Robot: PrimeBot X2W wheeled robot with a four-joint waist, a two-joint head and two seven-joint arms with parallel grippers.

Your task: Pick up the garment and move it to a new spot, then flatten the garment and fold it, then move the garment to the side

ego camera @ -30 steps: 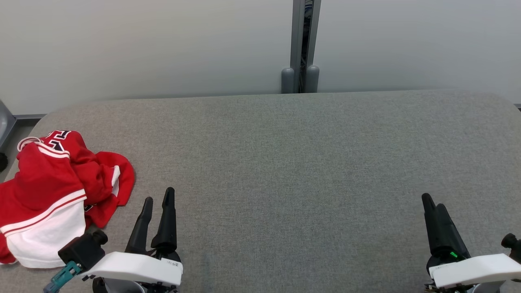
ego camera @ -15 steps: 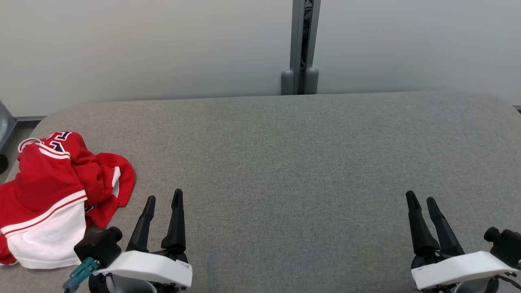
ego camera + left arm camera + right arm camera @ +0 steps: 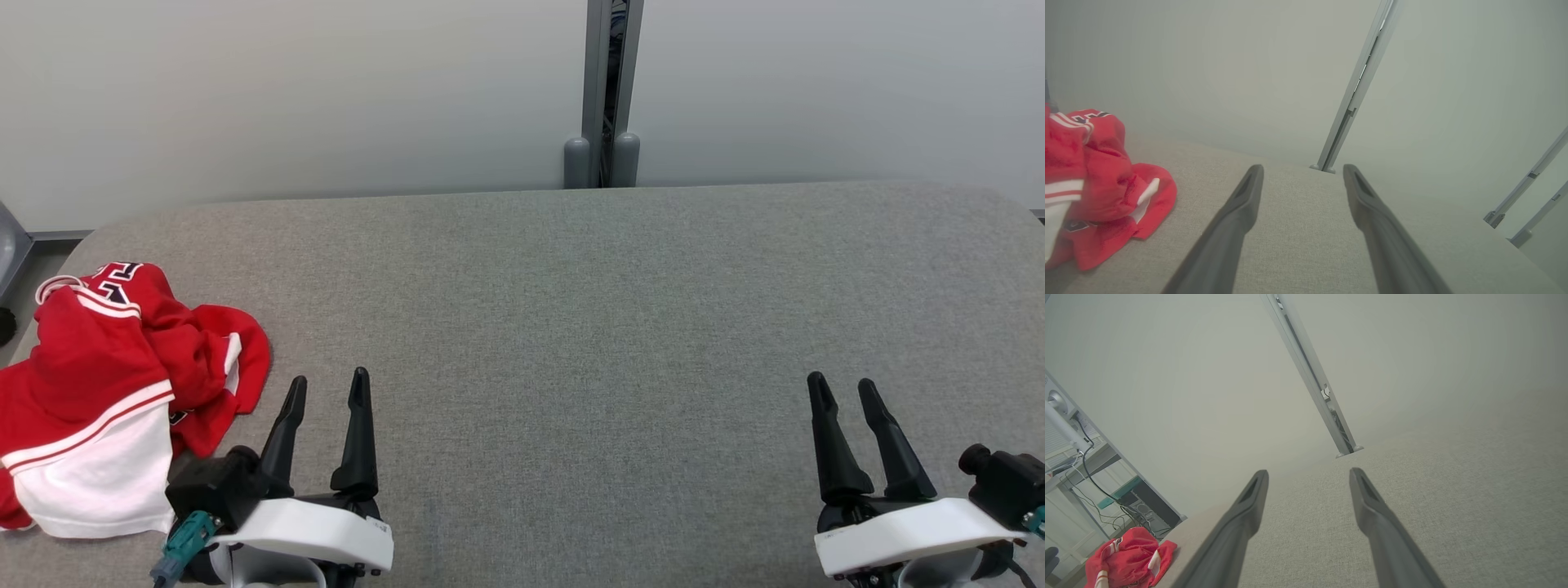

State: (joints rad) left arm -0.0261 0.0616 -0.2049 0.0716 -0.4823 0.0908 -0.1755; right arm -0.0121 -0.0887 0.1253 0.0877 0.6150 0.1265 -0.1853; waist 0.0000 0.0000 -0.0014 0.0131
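Observation:
The garment (image 3: pixel 106 392) is a red and white jersey with dark lettering, lying crumpled at the table's left end; it also appears as the red garment (image 3: pixel 1094 183) in the left wrist view and the garment (image 3: pixel 1128 563) in the right wrist view. My left gripper (image 3: pixel 326 390) hovers open just right of it, apart from the cloth, with nothing between its fingers. Far off at the lower right, my right gripper (image 3: pixel 841 390) is open and empty too.
The grey fabric-covered table (image 3: pixel 571 327) stretches wide between the two grippers. A pale partition wall with a grey vertical post (image 3: pixel 604 90) stands behind it. Desks, cables and equipment (image 3: pixel 1094 486) lie beyond the table's left end.
Both grippers have turned so their fingers now show spread apart. The left one has shifted slightly right and the right one slightly left. The garment has not moved.

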